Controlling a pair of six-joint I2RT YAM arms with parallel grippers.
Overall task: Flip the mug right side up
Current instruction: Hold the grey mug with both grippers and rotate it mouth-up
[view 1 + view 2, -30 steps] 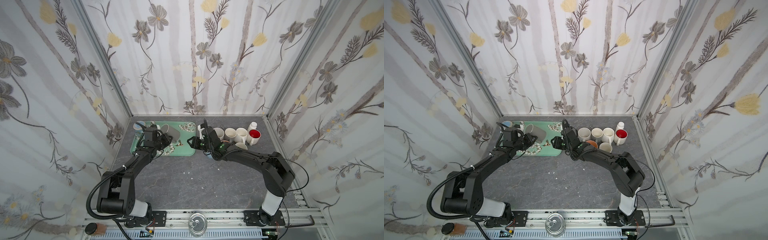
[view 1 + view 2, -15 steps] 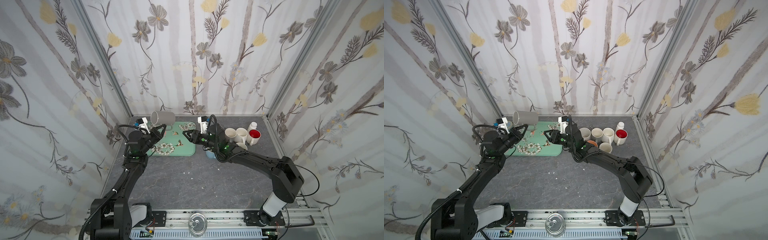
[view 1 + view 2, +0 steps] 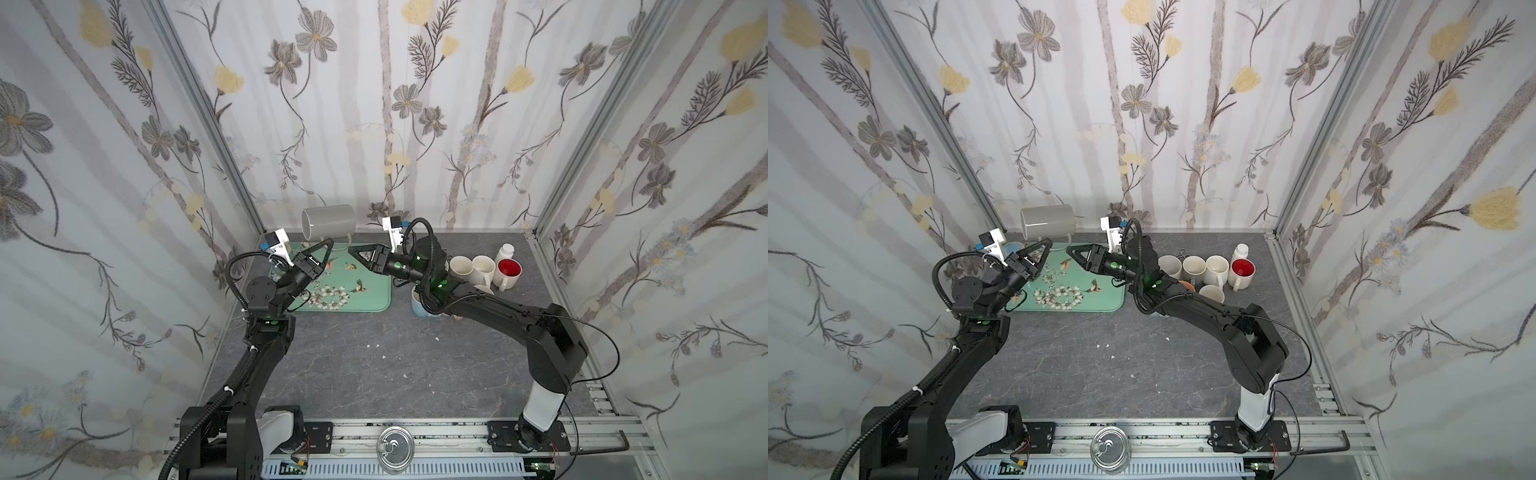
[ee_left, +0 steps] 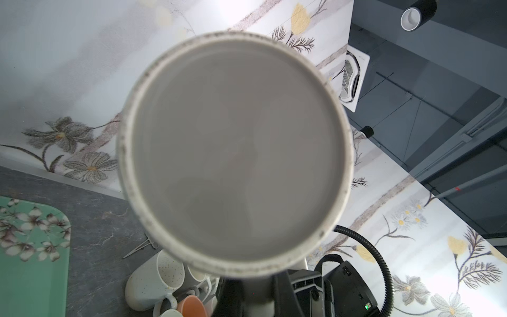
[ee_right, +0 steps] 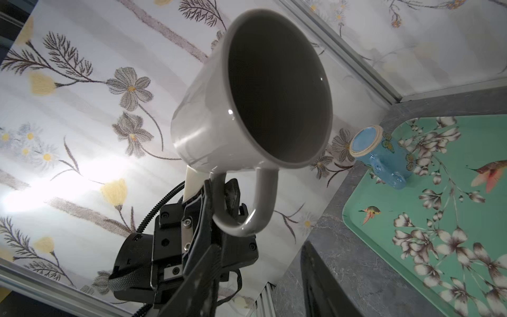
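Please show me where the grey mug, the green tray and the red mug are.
grey mug (image 3: 328,222), in a top view, on the side of its body.
green tray (image 3: 380,272), in a top view, on a bare part of its floor.
red mug (image 3: 510,267), in a top view, on its red inside.

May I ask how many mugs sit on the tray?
1: a blue mug in the back left corner of the tray. The grey mug is aloft in the left gripper. The left arm may hide another.

Left gripper (image 3: 329,243) grips grey mug (image 3: 328,222) handle, mug sideways above tray (image 3: 374,297).
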